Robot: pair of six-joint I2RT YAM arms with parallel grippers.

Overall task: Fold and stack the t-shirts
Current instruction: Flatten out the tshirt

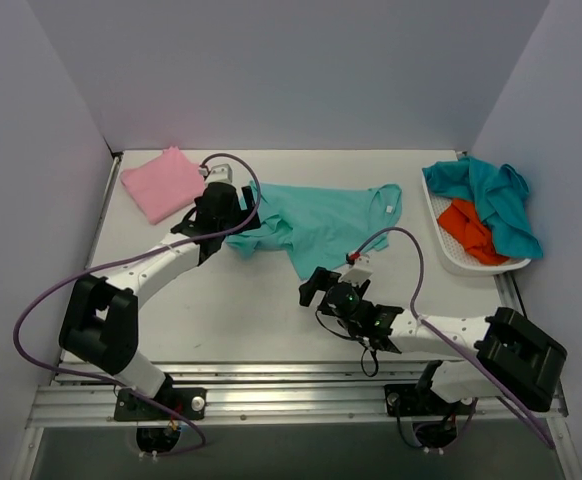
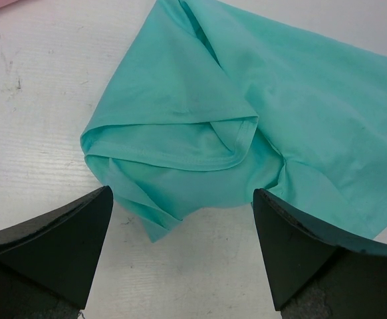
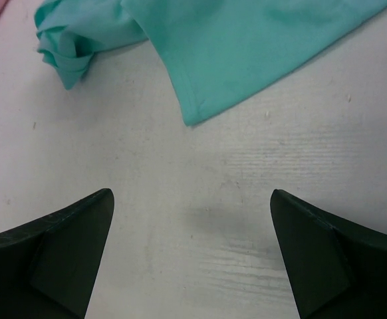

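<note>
Left fingers apart; sea-green tee ahead, seemingly untouched.

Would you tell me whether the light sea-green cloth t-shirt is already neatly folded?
Not folded: the light sea-green cloth t-shirt lies loosely spread on the white table, with one end bunched.

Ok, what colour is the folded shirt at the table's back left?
The folded shirt is pink, clearest from the top external view.

a white table, faintly scuffed and speckled, is enclosed by plain pale lilac walls on three sides; a white perforated tray sits at its right edge; a ribbed metal rail runs along the near edge
</note>
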